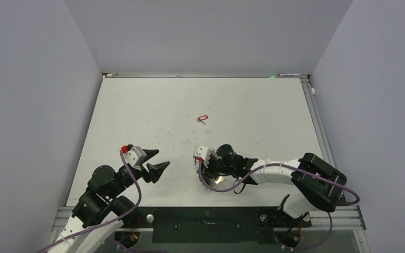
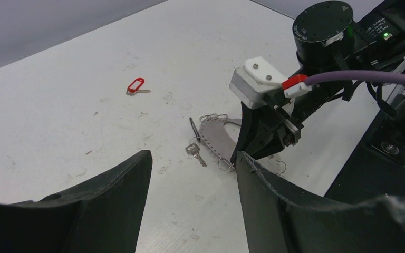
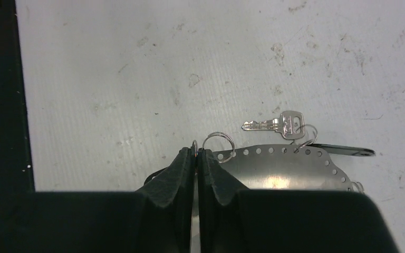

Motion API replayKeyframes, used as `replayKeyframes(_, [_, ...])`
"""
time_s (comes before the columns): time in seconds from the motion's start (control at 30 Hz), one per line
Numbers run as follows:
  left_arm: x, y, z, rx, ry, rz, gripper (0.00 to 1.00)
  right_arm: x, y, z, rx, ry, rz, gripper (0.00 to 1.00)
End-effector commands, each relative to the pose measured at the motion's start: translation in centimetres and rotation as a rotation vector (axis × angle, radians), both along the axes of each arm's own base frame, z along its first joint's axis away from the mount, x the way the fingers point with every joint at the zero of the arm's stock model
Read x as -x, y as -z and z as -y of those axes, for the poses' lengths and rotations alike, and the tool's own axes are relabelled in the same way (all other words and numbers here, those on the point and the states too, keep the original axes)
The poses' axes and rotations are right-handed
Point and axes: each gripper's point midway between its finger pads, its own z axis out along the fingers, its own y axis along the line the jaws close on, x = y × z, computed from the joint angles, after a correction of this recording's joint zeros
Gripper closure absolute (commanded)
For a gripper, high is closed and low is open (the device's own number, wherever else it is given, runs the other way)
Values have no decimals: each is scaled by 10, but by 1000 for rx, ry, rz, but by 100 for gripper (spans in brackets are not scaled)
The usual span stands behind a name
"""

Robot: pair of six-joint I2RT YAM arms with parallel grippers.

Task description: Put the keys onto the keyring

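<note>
The keyring [image 3: 279, 169], a flat pale metal hoop with holes and wire loops round its rim, lies on the table near the right arm [image 2: 219, 136]. My right gripper [image 3: 195, 151] is shut on one small wire loop at the hoop's rim; it also shows in the top view [image 1: 206, 167]. A silver key [image 3: 274, 124] hangs on a loop [image 3: 305, 135] at the rim. A dark grey key [image 3: 348, 152] lies against the hoop. The red-tagged key [image 1: 203, 118] lies alone farther out on the table [image 2: 135, 85]. My left gripper [image 1: 162, 158] is open and empty, left of the keyring.
The white table [image 1: 153, 105] is walled on three sides. A metal rail [image 1: 316, 121] runs along its right edge. A black strip [image 3: 0, 95] marks the near table edge beside the right gripper. The right arm's purple cable [image 2: 369, 78] passes above the keyring.
</note>
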Motion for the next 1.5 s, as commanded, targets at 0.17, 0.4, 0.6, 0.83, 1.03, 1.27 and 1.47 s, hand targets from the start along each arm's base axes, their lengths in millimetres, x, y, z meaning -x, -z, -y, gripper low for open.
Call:
replayKeyframes(0.17, [16,-22,11,70,106,90,43,22,-87,-11,-310,-92,43,95])
replayKeyframes(0.4, [33,-28,29,109,250,97,48,39,-139,-6,-459,-146,78,95])
replayKeyframes(0.6, [58,-37,47,148,436,110,56,51,-191,-2,-601,-181,127,95])
replayKeyframes(0.83, [62,-35,62,159,527,53,56,62,-231,4,-746,-197,165,95])
replayKeyframes(1.03, [62,-50,72,191,581,91,61,74,-256,5,-832,-236,172,95])
replayKeyframes(1.27, [63,-60,79,223,634,107,68,90,-273,5,-904,-275,166,95])
replayKeyframes(1.47, [67,-62,81,239,664,105,73,98,-284,3,-944,-303,164,95])
